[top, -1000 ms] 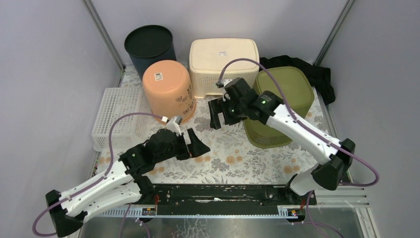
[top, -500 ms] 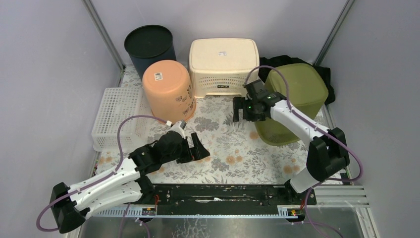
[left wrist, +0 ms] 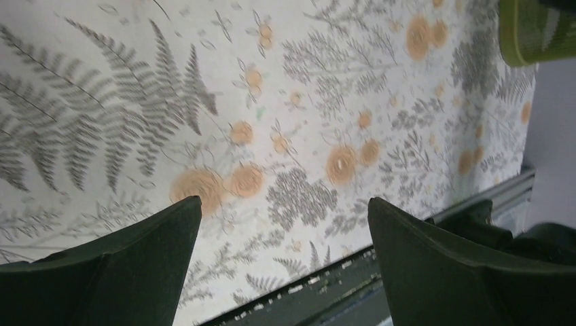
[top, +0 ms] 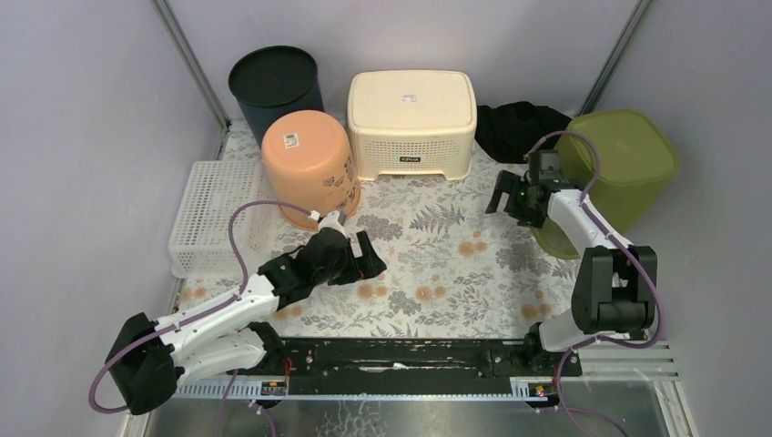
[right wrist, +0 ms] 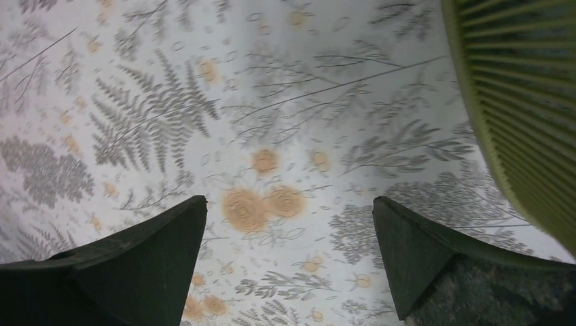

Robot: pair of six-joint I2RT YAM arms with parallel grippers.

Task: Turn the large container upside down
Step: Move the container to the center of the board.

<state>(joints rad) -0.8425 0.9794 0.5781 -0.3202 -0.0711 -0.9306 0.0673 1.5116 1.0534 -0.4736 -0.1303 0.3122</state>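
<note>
The large olive green slatted container (top: 624, 164) is at the far right, bottom face up, tilted toward the right wall, with its rim low at its left. My right gripper (top: 508, 195) is open and empty just left of it, pressed against it. In the right wrist view (right wrist: 290, 199) the container's slatted wall (right wrist: 530, 102) fills the right edge. My left gripper (top: 369, 259) is open and empty over the floral mat at centre left. In the left wrist view (left wrist: 284, 202) a corner of the container (left wrist: 536, 30) shows at the top right.
An upside-down cream basket (top: 411, 118), an orange bucket (top: 309, 168) and a dark round bin (top: 273, 82) stand along the back. A white flat tray (top: 214, 214) lies at the left. Black cloth (top: 514, 127) lies at the back right.
The green container has moved right and tipped toward the wall. My right gripper moved right along with it. My left arm came down a little, gripper still open.
</note>
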